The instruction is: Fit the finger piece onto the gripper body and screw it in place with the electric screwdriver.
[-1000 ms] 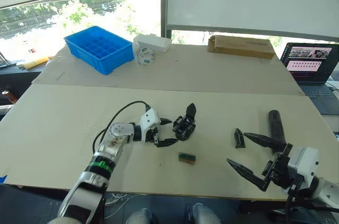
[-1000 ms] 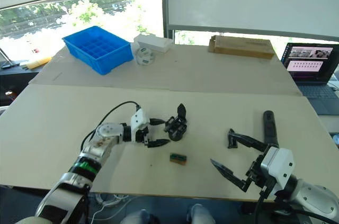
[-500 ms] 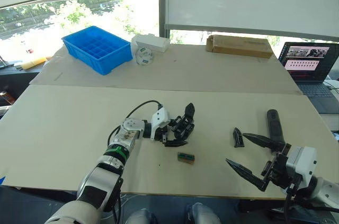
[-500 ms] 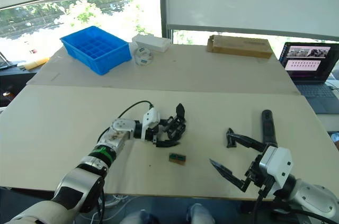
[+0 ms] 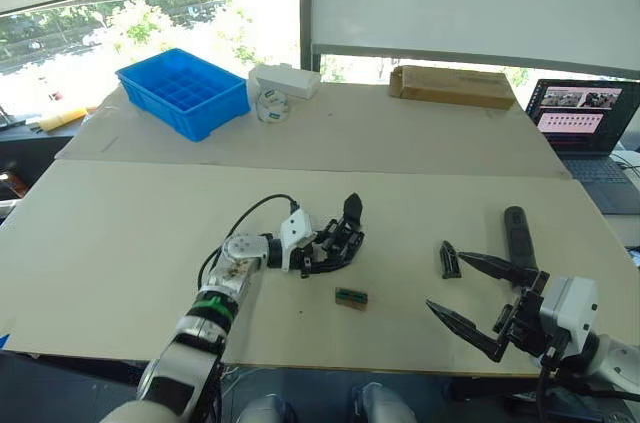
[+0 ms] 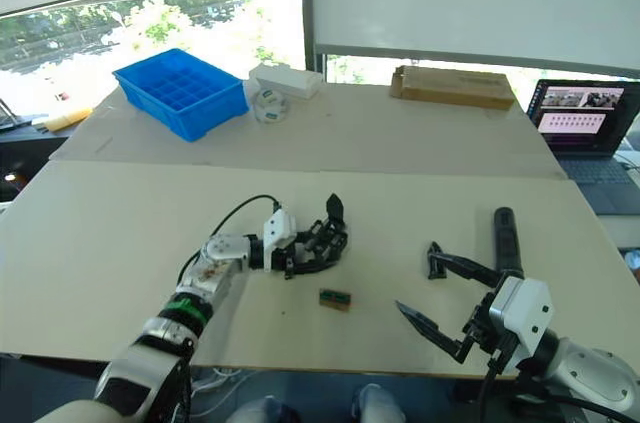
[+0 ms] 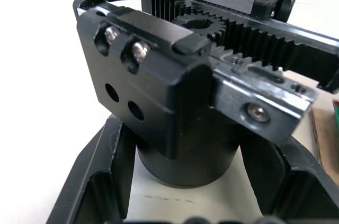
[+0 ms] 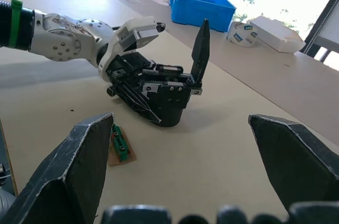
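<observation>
Left end effector (image 5: 322,251) pinches the body (image 5: 340,241), steadying it; right end effector (image 5: 478,295), spread, waits at four o'clock near the finger piece (image 5: 451,260).

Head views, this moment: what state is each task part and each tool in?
gripper body: on the table, its one finger pointing up, clamped between the left tool's fingers.
finger piece: loose on the table, not fitted.
electric screwdriver: lying flat on the table, untouched.
left tool: shut on the gripper body.
right tool: open, holding nothing, beside the finger piece.
laptop: lid open, screen lit.
</observation>
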`<state>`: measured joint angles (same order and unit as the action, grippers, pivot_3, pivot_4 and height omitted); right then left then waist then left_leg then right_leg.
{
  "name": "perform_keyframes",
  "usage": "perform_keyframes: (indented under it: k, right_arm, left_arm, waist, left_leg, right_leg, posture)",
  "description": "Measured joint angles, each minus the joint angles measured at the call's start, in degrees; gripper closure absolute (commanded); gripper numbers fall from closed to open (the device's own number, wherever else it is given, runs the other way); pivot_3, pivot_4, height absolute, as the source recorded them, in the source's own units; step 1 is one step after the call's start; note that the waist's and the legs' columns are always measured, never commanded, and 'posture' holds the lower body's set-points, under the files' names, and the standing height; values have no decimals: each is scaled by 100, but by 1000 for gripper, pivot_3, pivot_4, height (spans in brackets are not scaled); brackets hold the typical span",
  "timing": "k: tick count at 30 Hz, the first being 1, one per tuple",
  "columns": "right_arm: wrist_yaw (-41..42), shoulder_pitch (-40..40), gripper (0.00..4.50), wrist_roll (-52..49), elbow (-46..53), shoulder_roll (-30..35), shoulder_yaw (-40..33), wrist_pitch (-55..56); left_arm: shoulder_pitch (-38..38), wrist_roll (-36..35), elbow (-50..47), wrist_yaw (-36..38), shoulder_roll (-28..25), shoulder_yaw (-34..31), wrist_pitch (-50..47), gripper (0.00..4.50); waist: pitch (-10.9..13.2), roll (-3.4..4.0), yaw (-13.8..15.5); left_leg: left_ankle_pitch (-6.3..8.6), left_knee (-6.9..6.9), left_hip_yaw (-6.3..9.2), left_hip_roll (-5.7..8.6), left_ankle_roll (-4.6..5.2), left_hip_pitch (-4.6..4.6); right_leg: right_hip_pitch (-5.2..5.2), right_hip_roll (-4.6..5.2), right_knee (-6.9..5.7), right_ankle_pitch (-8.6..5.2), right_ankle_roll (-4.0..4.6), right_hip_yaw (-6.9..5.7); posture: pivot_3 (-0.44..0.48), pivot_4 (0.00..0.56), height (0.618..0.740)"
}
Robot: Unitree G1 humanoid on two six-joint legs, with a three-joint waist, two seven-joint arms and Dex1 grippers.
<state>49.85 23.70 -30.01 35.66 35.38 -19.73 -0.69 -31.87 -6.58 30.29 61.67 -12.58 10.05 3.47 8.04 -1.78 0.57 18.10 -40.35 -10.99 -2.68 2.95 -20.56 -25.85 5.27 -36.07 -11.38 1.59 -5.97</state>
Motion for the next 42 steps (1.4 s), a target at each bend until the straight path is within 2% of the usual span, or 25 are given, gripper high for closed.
perform_keyframes:
  k: [2, 6, 13, 20, 27, 35, 37, 38, 39, 40, 42]
  right_arm:
    - [4, 11, 0, -2, -4, -1, -3, 0]
    - [12, 29, 0, -1, -8, -3, 0, 0]
    - [40, 14, 0, -3, -15, -2, 1, 0]
    - [119, 24, 0, -5, -19, 1, -5, 0]
    - [166, 178, 0, -15, -19, 1, -107, 0]
    - [233, 108, 0, -8, -31, 2, -128, 1]
    - [230, 87, 0, 1, -36, -2, -127, 4]
    - [228, 79, 0, 5, -41, -4, -127, 7]
    - [223, 63, 0, 35, -55, -17, -124, 26]
    - [218, 49, 0, 61, -69, -34, -119, 43]
    - [212, 44, 0, 89, -119, -77, -98, 90]
  left_arm:
    - [372, 50, -824, -393, 42, 65, -599, 2171]
    - [717, 192, -1799, -1230, 216, 128, -1497, 2171]
    - [789, 414, -1900, -1949, 434, 287, -1622, 2171]
    - [675, 423, -1447, -1926, 535, 388, -1115, 2171]
    - [533, 400, -1037, -1583, 414, 396, -616, 2171]
    - [266, 405, -522, -1388, 439, 409, -311, 2171]
    - [202, 366, -451, -1302, 409, 389, -347, 1147]
    - [191, 352, -445, -1272, 403, 382, -365, 959]
    - [179, 297, -433, -1219, 389, 361, -404, 382]
    - [171, 260, -434, -1166, 367, 351, -446, 21]
    - [164, 197, -449, -1079, 273, 342, -483, 21]
  waist:
    - [0, 0, 6]
    - [0, 0, 29]
    - [0, 0, 21]
    - [0, 1, 34]
    - [-1, 1, 30]
    - [-1, 2, 35]
    - [-1, 2, 32]
    - [-1, 2, 29]
    - [-1, 2, 26]
    - [-1, 2, 24]
    - [-1, 2, 20]
  left_leg:
    - [0, -2, 0, 0, 0, -2]
    - [0, -6, 2, 1, 0, -4]
    - [0, -6, 1, 1, 0, -3]
    - [0, -6, 1, 2, 1, 0]
    - [1, -6, 2, 2, 1, 3]
    - [21, -6, 10, 2, 34, 30]
    - [23, -6, 10, 2, 37, 30]
    - [23, -6, 10, 3, 37, 29]
    - [22, -6, 10, 3, 37, 29]
    - [22, -6, 10, 3, 36, 29]
    - [21, -6, 10, 2, 33, 30]
  right_leg:
    - [-2, 0, -1, -1, -2, -1]
    - [-1, 2, -2, -1, -6, -1]
    - [-1, 1, -2, 0, -6, -3]
    - [3, 4, -1, 0, -5, -4]
    - [6, 3, -1, 0, -5, -4]
    - [49, 18, 10, -1, -17, -19]
    - [51, 22, 12, -1, -18, -20]
    - [51, 22, 12, -1, -19, -20]
    - [51, 22, 13, -1, -19, -20]
    - [51, 21, 13, -1, -20, -20]
    - [51, 21, 13, -2, -20, -20]
  posture:
    - [0, 150, 740]
    - [0, 150, 740]
    - [0, 150, 740]
    - [0, 150, 740]
    - [0, 150, 740]
    - [0, 150, 740]
    - [0, 150, 740]
    - [0, 150, 740]
    - [0, 150, 740]
    - [0, 150, 740]
    - [0, 150, 740]
